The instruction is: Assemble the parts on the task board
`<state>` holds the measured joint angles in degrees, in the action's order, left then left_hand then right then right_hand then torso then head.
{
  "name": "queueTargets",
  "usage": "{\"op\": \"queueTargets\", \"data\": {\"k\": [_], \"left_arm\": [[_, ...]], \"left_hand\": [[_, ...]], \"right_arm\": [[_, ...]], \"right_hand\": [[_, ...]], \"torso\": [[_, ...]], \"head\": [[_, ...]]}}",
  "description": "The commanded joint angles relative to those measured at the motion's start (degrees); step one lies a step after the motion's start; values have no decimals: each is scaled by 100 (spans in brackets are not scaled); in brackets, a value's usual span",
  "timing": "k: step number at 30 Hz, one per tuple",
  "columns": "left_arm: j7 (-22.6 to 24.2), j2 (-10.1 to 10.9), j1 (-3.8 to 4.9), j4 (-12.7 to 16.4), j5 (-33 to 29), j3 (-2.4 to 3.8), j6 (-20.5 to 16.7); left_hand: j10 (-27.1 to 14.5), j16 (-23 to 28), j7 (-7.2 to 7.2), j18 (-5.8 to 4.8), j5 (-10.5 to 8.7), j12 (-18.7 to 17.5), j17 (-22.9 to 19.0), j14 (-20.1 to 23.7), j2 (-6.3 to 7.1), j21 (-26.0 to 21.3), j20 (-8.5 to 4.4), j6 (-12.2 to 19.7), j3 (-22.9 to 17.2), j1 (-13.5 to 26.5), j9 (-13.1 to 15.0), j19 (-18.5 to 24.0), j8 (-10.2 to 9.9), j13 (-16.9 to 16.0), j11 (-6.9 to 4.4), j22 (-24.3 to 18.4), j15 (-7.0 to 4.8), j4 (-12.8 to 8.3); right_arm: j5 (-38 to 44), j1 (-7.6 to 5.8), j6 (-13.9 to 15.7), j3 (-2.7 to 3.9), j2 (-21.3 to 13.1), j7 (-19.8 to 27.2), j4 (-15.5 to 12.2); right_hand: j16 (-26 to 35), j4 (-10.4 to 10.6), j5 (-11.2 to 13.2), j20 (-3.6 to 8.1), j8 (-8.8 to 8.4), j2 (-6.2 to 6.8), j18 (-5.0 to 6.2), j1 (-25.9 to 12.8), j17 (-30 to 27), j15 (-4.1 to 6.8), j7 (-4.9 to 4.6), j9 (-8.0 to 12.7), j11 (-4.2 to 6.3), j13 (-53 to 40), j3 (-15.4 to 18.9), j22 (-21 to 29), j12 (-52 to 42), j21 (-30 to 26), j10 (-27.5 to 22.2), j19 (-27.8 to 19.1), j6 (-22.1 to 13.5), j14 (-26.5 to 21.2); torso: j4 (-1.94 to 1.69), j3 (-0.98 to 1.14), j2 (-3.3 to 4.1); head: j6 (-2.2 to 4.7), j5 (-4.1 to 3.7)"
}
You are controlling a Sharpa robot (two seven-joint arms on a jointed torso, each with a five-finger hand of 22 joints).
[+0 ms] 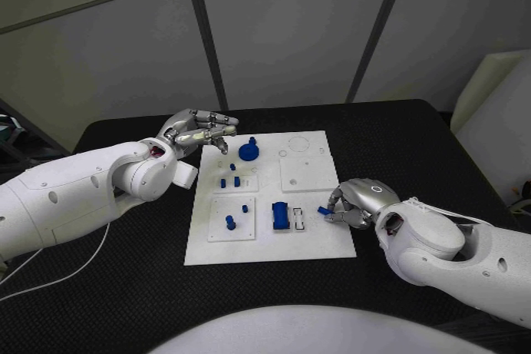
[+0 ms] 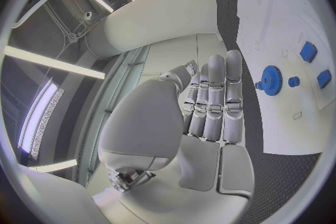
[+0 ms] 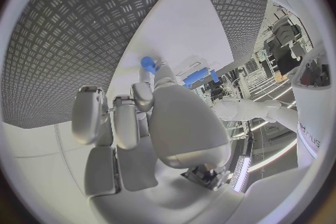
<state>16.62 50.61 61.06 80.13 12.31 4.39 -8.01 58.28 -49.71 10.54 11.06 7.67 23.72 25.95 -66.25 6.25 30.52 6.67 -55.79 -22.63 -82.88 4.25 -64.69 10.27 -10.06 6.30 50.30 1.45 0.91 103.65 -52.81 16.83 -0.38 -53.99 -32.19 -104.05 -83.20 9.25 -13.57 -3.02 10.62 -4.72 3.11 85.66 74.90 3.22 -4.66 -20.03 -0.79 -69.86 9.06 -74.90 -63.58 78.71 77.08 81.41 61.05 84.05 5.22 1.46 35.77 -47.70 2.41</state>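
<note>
We saw the right hand point(image 1: 356, 202) pinching a small blue part point(image 1: 324, 211) at the flat white task board point(image 1: 310, 239)'s right edge, while the left hand point(image 1: 199, 131) hovered empty, fingers apart.

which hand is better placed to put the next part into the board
Right, probably. The right hand already pinches a small blue part at the board's right edge, beside the slot. The left hand hovers near the gear, holding nothing.

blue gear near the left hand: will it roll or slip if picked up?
The blue gear looks rigid, probably light plastic. Its toothed rim should give fingers grip, so slipping seems unlikely. It lies flat on the task board; pushed, it would likely slide, but set on edge it could roll.
</note>
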Motion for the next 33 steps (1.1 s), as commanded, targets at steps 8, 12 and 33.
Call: {"op": "queueTargets", "data": {"k": [8,12,33], "left_arm": [[47,1,7,13,-19,4,50],[47,1,7,15,-19,4,49],[50,3,7,35,-19,4,58]], "left_hand": [[-40,13,10,-60,10,51,-15,44,-13,-24,-4,43,-41,-61,-10,14,30,-5,-12,19,-10,-61],[-42,13,12,-59,12,60,-21,48,-19,-15,-9,45,-63,-84,-11,18,35,-5,-12,32,-12,-88],[-47,11,17,-63,8,65,-24,49,-18,-10,-7,47,-66,-64,-12,22,38,-3,-6,40,-8,-84]], "right_arm": [[-899,65,-196,-64,-70,-152,-3],[-979,64,-28,-63,-90,-162,-40],[-1592,53,1314,-32,-162,189,-511]], "right_hand": [[-58,-114,59,44,-40,-337,25,374,523,68,37,31,100,-12,-381,-228,-34,60,88,48,129,395],[-62,-137,71,47,-55,-281,23,364,531,68,34,43,100,-12,-441,-233,-30,63,94,51,140,397],[-127,-57,318,57,-90,-62,-4,106,635,81,63,91,117,-115,-574,-353,-154,162,193,125,262,420]], "torso": [[-4,1,5],[-1,-1,10],[-5,0,8]], "head": [[-5,-7],[-5,-4],[-12,-20]]}}
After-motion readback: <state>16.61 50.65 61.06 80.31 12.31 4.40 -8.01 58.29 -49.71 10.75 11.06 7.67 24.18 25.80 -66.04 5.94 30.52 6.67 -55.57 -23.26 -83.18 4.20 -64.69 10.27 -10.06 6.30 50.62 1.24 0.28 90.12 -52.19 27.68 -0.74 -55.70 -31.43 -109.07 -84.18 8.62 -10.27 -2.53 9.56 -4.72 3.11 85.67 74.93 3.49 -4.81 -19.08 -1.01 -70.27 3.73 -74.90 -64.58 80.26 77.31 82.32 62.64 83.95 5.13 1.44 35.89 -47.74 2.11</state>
